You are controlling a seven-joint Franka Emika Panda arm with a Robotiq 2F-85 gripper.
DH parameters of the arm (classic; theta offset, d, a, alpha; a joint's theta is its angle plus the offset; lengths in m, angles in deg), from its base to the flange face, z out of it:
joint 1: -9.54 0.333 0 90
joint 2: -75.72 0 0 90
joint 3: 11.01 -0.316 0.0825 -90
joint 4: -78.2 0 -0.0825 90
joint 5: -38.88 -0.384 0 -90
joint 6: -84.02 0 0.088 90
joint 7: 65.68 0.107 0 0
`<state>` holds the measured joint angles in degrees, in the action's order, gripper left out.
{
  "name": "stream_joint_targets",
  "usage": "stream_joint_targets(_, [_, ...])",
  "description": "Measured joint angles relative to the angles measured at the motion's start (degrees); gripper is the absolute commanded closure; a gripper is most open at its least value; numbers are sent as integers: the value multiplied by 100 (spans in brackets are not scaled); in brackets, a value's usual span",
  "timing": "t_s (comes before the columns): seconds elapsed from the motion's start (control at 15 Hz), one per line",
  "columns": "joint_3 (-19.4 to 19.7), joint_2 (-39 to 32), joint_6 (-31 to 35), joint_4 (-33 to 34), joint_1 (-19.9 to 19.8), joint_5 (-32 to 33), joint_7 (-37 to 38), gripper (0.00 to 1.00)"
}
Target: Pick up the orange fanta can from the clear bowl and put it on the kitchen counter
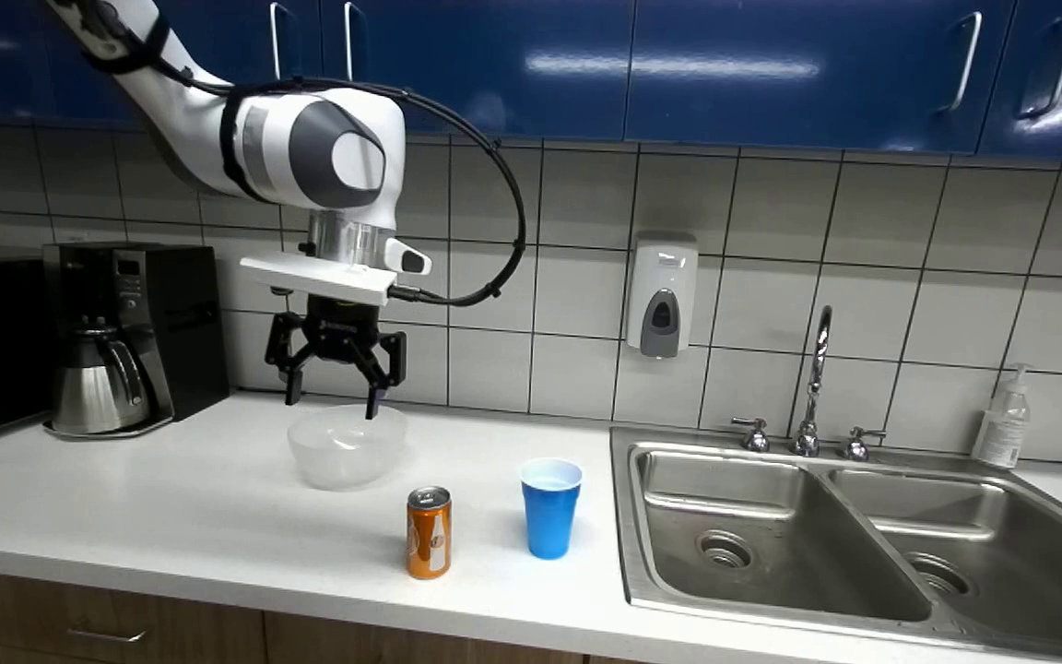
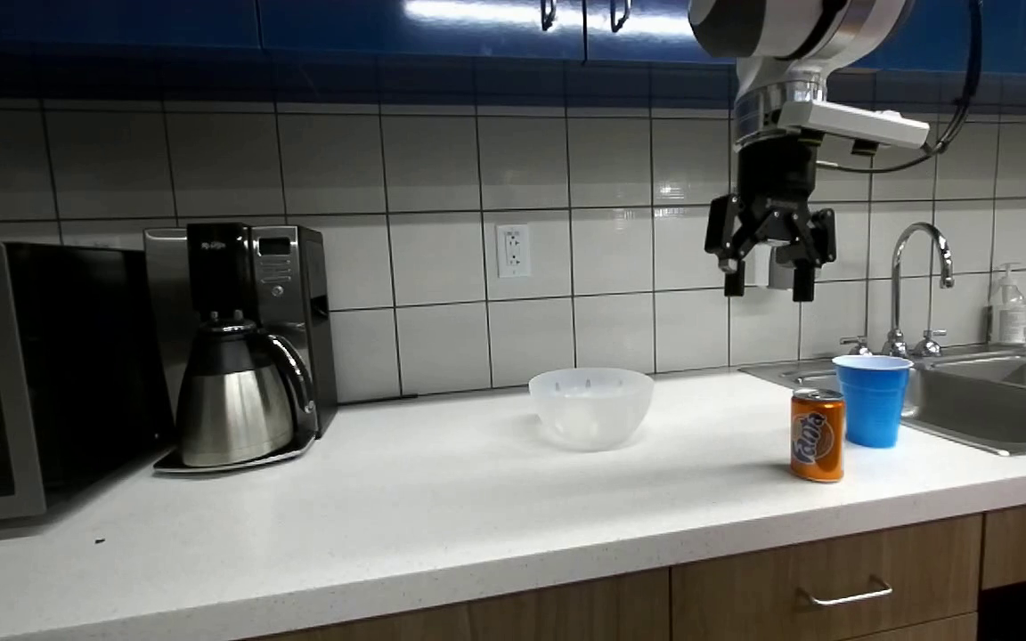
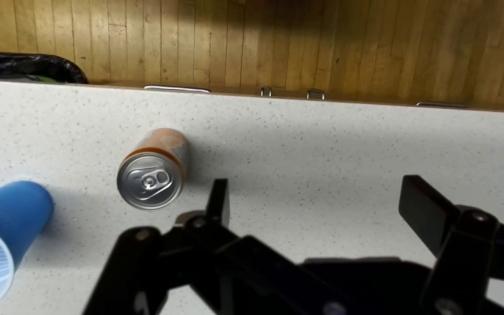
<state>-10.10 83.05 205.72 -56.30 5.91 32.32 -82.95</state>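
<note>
In an exterior view, there it was: the orange Fanta can (image 1: 429, 537) stood upright on the table (image 1: 171, 498), well apart from the clear bowl (image 1: 347, 456), with the blue plastic cup (image 1: 550, 518) near it on the side toward the steel double sink (image 1: 631, 516). And the pincer (image 1: 333, 404)? It hung high above the table, jaws spread wide, nothing between them!

In an exterior view, the can (image 2: 817, 436) showed its Fanta name boldly, base flat on the table near the front edge. The bowl sat farther back; no orange came through its side, though the cloudy wall made its inside hard to vouch for.

Down to the wrist view: the silvery top faced up, and the can stood off to one side of the fingers (image 3: 422, 210), outside the broad gap between them.

So, which step? By the look of it, the placing was done and only the finish remained. The next move called for no grip at all: just a clean lift away, jaws apart, steering wide of can and cup so that neither got knocked.
</note>
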Motion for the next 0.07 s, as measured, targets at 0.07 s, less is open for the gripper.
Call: stream_joint_targets(0.07, [0,85,-68,-12,20,0,25,0])
